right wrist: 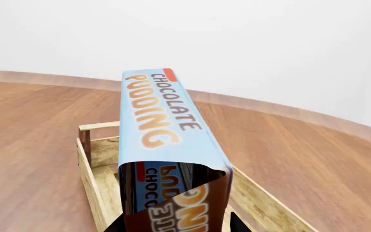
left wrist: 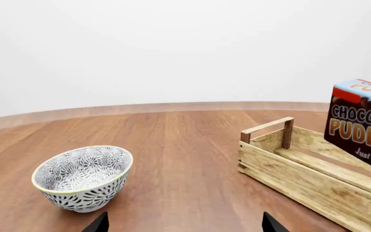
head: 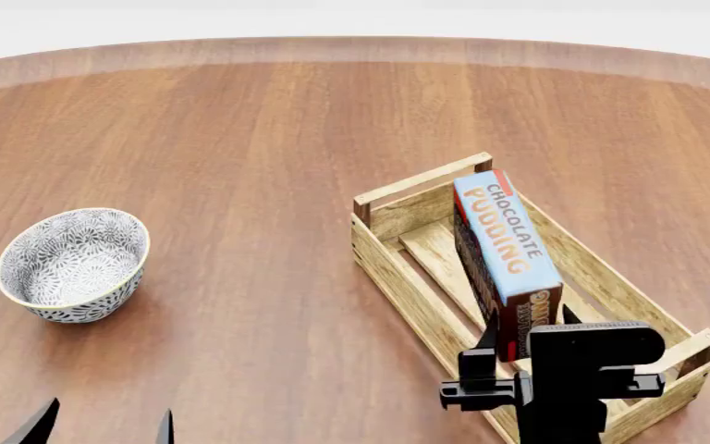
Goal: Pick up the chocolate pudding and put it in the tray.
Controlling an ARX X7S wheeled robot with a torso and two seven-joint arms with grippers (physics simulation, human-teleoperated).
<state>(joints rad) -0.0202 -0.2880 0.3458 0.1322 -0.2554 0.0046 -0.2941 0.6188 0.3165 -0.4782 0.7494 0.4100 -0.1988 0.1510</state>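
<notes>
The chocolate pudding is a carton with a light-blue face and orange lettering. It stands on its long edge, tilted, over the inside of the tray, a light-wood slatted crate right of centre. My right gripper is shut on the carton's near end, one finger on each side. I cannot tell whether the carton touches the tray floor. The right wrist view shows the pudding between the fingers, above the tray. My left gripper is open and empty at the near left. The left wrist view shows the pudding and the tray.
A white-and-grey patterned bowl stands on the round wooden table at the left, just ahead of my left gripper; it also shows in the left wrist view. The table's curved far edge runs along the back.
</notes>
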